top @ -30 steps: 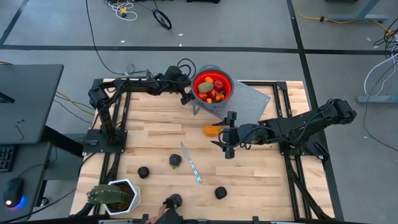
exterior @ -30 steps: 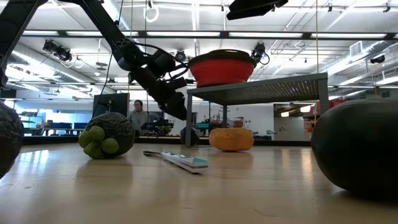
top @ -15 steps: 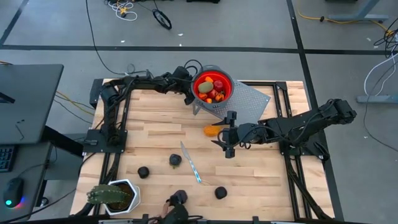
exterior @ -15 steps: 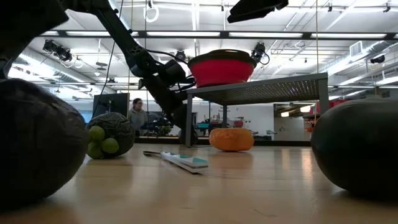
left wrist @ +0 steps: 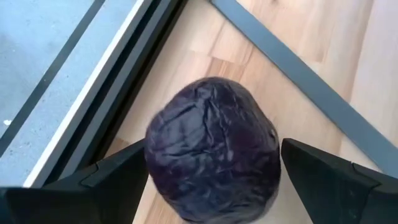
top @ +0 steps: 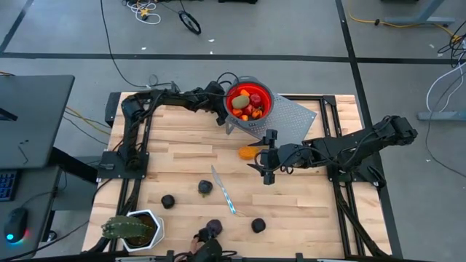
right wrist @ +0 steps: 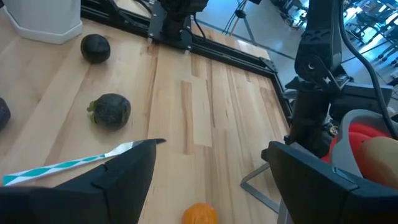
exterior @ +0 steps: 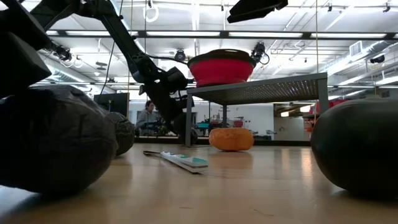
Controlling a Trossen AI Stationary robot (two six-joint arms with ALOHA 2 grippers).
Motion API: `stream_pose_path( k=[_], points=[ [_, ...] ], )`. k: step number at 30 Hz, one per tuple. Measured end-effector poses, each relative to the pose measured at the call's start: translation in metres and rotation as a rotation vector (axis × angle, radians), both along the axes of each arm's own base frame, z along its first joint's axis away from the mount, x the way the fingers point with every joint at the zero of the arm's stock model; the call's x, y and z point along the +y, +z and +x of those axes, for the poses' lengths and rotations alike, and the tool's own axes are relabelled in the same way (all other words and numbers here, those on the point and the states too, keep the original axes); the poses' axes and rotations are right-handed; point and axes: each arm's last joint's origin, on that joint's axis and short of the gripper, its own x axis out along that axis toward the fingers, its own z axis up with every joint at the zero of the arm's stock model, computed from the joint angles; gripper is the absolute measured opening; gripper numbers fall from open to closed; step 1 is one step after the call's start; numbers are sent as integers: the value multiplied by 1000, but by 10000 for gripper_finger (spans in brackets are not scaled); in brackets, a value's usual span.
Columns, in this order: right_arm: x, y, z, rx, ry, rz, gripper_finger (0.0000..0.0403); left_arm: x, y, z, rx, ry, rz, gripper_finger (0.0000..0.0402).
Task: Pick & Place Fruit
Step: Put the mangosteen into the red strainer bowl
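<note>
A dark purple fruit (left wrist: 211,118) lies on the wooden table near its far edge, next to the metal frame. My left gripper (left wrist: 214,148) is low over it, open, one finger on either side; I see no touch. In the high view that gripper (top: 220,119) is beside the red bowl (top: 250,102), which holds several fruits. My right gripper (top: 261,161) hangs open above mid-table, near an orange fruit (top: 249,153) that lies on the wood.
The bowl stands on a grey perforated stand (top: 295,120). Dark fruits (top: 168,201) (top: 205,188) (top: 258,225) and a knife (top: 223,191) lie toward the near edge. A potted plant (top: 131,229) fills the near left corner. A person's hand (top: 206,249) is by another dark fruit (top: 212,229).
My left gripper has sunk toward the table beside the stand, tipping further down, and stays open. At the near edge the dark fruit by the hand has shifted toward the table's right, filling more of the low view.
</note>
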Motion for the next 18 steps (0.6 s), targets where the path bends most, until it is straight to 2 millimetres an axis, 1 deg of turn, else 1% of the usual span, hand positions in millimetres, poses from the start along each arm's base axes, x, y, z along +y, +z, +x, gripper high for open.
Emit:
stream_pose_path(
  k=[4, 7, 18],
  points=[
    [0, 0, 0, 0, 0, 0, 318, 0, 0, 0, -1, -3, 1, 362],
    [0, 0, 0, 0, 0, 0, 318, 0, 0, 0, -6, -3, 3, 350],
    [0, 0, 0, 0, 0, 0, 318, 0, 0, 0, -4, 2, 6, 281]
  ],
)
